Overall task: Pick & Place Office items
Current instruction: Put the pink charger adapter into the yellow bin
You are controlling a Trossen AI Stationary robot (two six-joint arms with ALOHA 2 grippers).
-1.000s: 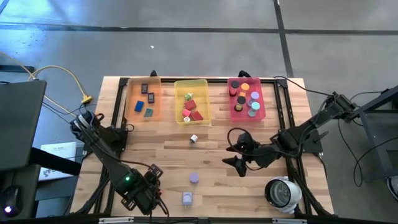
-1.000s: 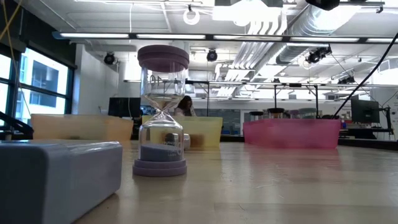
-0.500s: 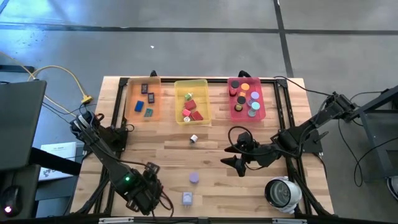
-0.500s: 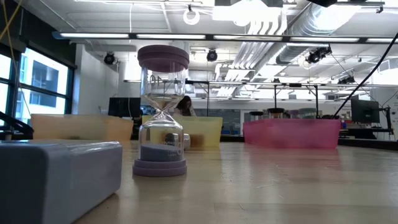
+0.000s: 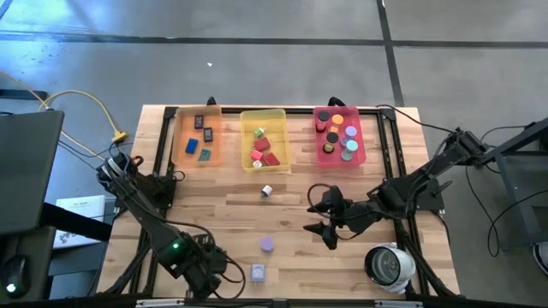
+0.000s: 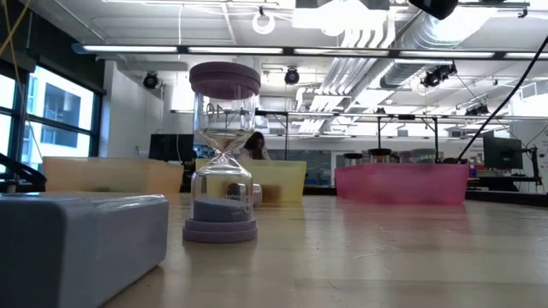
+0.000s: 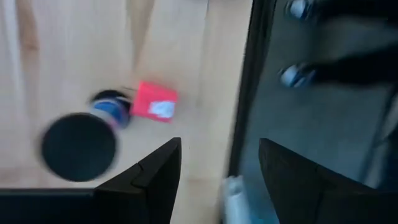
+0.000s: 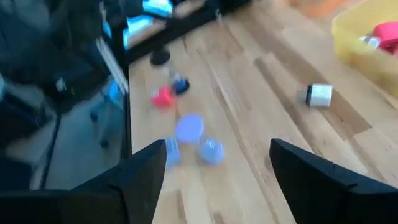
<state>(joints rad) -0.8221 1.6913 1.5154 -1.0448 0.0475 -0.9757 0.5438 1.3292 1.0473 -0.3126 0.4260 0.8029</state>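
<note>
Office items (image 5: 268, 192) on table; both grippers' jaws open, empty.

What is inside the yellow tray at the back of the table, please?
The yellow tray holds a few red pieces and a small green-and-white piece near its back; its translucent walls hide anything lying tight against them.

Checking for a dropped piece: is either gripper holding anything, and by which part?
Nothing is held: the left gripper and right gripper both stand open and empty.

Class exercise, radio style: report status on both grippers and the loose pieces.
Left gripper open, front table edge. Right gripper open, empty, mid-table. Lavender hourglass, lavender block, white piece loose on table. Nothing blocking.
</note>
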